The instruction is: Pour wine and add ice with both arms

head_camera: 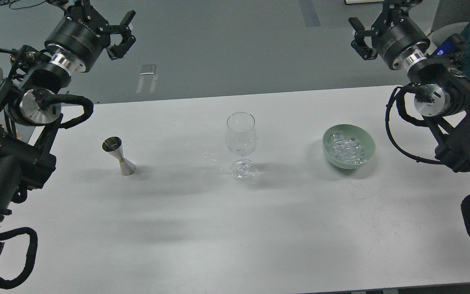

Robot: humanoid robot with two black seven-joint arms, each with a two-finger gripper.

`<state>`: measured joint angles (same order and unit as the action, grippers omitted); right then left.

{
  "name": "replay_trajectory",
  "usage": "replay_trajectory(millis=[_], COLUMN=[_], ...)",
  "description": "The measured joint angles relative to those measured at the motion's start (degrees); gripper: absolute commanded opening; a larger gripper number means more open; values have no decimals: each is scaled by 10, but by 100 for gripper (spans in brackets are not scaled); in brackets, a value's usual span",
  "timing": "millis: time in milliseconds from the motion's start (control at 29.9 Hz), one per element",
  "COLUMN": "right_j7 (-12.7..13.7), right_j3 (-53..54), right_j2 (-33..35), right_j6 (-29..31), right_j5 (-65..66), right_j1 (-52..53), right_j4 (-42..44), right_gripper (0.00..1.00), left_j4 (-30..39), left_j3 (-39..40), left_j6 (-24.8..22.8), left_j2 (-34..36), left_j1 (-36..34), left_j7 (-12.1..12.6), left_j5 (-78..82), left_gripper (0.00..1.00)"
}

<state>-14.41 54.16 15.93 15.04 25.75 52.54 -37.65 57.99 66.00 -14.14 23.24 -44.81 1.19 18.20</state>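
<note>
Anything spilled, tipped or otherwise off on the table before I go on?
Nothing stands out. The jigger, wine glass and green bowl stand upright and apart, the ice is inside the bowl, and no spill shows on the table.

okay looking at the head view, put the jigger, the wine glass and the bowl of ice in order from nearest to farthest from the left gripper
From the left gripper, raised at upper left:
1. Jigger, upright on the table's left side.
2. Wine glass, upright at the middle.
3. Bowl holding the ice, on the right side, below the right gripper.
</note>
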Motion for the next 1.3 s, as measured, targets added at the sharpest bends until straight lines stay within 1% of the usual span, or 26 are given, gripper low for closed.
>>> replay_trajectory(millis=[134,267,334,1137,1237,1304], right_j7=[0,0,0,0,0,0], right_j3=[0,0,0,-1,-1,-1], right_j2=[0,-1,-1,4,4,7], right_j6=[0,0,0,1,1,1], right_j5=[0,0,0,0,0,0], right_j1=[0,-1,-1,-1,-2,-3], right_j4=[0,0,0,-11,-11,-13], right_gripper=[100,100,100,100,100,100], left_j4=[0,0,0,1,2,11], left_j3=[1,6,7,1,4,9], left_j6=[1,1,1,8,12,23], left_j2=[1,1,0,0,1,3], left_j1=[0,-2,-2,5,5,5], left_j7=[2,20,22,22,24,30], left_j5=[-3,-8,-9,-5,-6,-8], left_gripper=[98,98,98,98,98,98])
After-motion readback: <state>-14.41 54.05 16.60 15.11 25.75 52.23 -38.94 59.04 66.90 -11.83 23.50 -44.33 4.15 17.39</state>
